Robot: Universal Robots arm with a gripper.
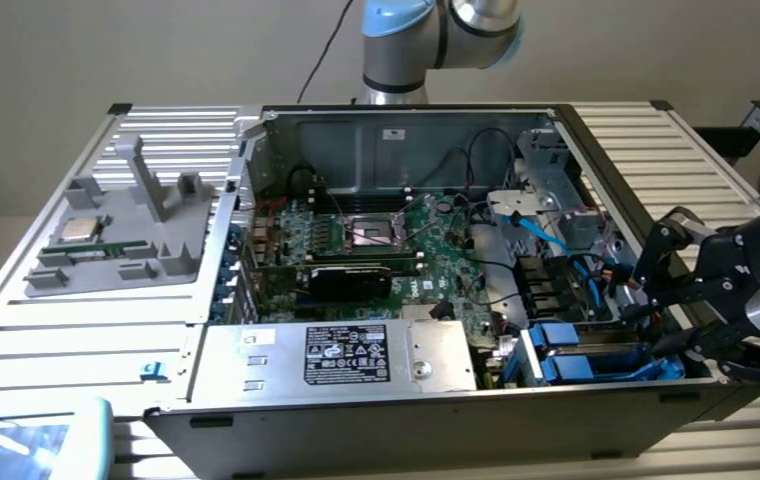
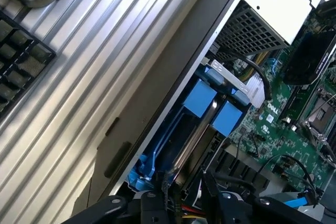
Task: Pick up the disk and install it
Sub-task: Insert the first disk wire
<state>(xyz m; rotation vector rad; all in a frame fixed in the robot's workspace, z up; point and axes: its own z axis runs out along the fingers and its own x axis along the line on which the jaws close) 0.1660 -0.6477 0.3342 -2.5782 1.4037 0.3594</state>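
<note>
I'm working remotely in what looks like a robotics lab: an opened computer case (image 1: 394, 135) sits on a ribbed aluminium desk (image 1: 73, 340), with a robot arm (image 1: 420, 40) just behind the case and a grey parts fixture (image 1: 127, 240) beside it.

Open computer case (image 1: 394, 120) on ribbed table (image 1: 73, 330), green motherboard (image 1: 423, 262), silver power supply (image 1: 340, 355), grey fixture (image 1: 120, 245) holding chip (image 1: 80, 229)

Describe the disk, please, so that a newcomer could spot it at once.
Find the open computer case on the ribbed table. In its near corner at the exterior view's right, beside the silver box with the black label, sits the disk. It wears one of two bright blue plastic frames side by side; their neighbours are grey metal and green board.
</note>
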